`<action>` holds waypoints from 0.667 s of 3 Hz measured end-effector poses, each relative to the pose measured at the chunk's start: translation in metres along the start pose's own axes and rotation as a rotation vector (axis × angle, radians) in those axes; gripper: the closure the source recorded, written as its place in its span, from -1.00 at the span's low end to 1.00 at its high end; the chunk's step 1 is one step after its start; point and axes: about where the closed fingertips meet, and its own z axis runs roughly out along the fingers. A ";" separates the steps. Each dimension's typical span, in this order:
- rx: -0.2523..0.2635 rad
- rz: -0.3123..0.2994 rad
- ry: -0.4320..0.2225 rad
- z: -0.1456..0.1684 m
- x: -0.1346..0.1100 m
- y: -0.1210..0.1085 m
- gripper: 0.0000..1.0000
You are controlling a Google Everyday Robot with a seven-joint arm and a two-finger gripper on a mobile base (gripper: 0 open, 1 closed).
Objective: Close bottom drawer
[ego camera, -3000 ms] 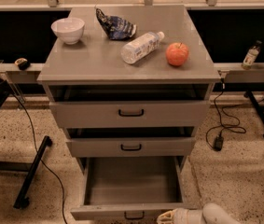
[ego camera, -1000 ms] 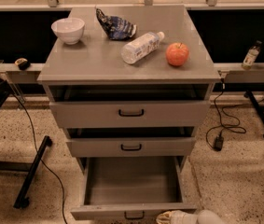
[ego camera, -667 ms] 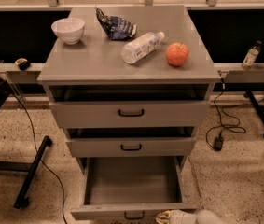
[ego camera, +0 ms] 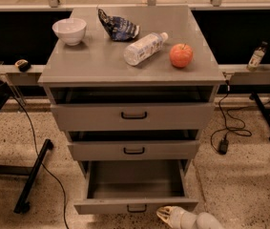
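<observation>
Bottom drawer (ego camera: 134,187) stands pulled far out of the grey cabinet (ego camera: 125,61) at floor level, its front edge jutting well past the two drawers above. The gripper (ego camera: 166,215) sits low by the picture's bottom edge, just before the front's right end, right of the black handle (ego camera: 137,208); whether it is spread or pressed together I cannot tell. Speckled floor (ego camera: 239,185) flanks the drawer, a cable (ego camera: 223,144) right and a stand leg (ego camera: 33,175) left, both well apart

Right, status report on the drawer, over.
Gripper low by bottom drawer front, right of its handle. Drawer wide open. Nothing seen blocking its path.
</observation>
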 end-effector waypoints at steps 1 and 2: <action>0.057 -0.002 -0.011 0.019 -0.002 -0.022 1.00; 0.089 -0.013 -0.031 0.039 -0.009 -0.046 1.00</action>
